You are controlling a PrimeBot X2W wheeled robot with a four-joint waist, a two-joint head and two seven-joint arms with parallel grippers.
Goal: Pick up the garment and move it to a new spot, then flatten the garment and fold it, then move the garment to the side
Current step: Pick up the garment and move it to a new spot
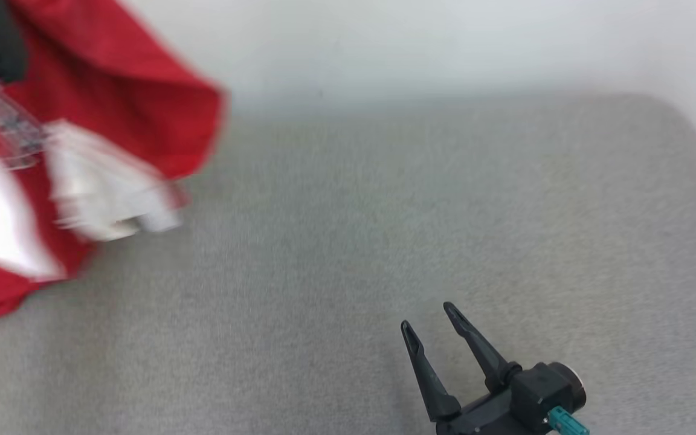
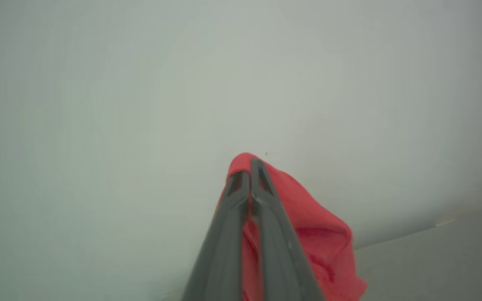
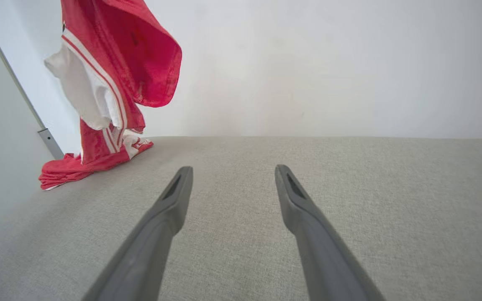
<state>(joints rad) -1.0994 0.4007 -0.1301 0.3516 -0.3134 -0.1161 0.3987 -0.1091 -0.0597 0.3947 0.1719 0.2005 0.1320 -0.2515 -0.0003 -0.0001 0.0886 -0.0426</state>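
Red garment [image 3: 115, 62] hangs pinched in the left fingers [image 2: 224, 234]; right fingers [image 3: 308, 217] spread, empty, above grey cushion [image 3: 391, 188].

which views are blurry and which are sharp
Head view: the garment is smeared with motion blur, the right gripper crisp; left wrist view: hazy around the left gripper shut on the garment; right wrist view: sharp, evenly lit, weave of the grey surface clear.

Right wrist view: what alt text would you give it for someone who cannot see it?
A red-and-white garment hangs from above at the upper left, its lower end bunched on a grey fabric surface. In the foreground the right gripper points along that surface, its two dark fingers apart and empty.
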